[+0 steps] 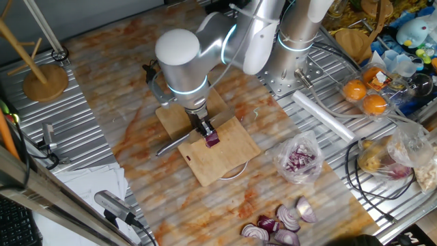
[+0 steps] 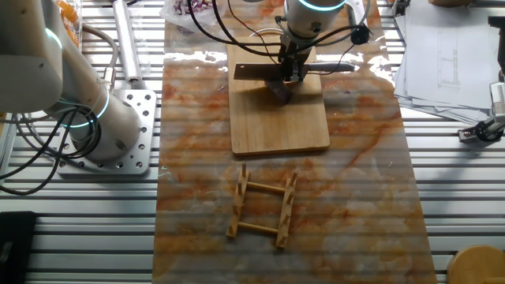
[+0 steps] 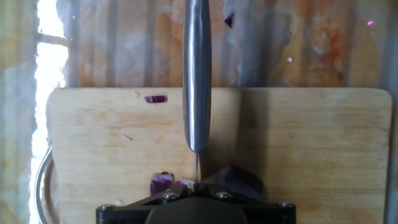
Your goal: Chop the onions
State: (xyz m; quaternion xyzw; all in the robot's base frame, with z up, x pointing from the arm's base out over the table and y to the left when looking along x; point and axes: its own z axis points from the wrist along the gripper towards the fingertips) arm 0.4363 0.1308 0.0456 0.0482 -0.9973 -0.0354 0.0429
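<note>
Gripper [image 1: 204, 130] clamped on knife [image 3: 196, 81], blade edge-down over board [image 1: 225, 158] for straight chop. Onion [image 1: 213, 140] under blade, mid-board, split either side of edge. Board keeps cuts off counter [image 1: 123, 102].

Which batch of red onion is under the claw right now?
The small piece on the board, not the loose wedges or the bagged bits.

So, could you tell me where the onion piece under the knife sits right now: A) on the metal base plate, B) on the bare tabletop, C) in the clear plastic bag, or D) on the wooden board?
D: the onion wedge lies on the wooden board, beneath the gripper holding the knife.
</note>
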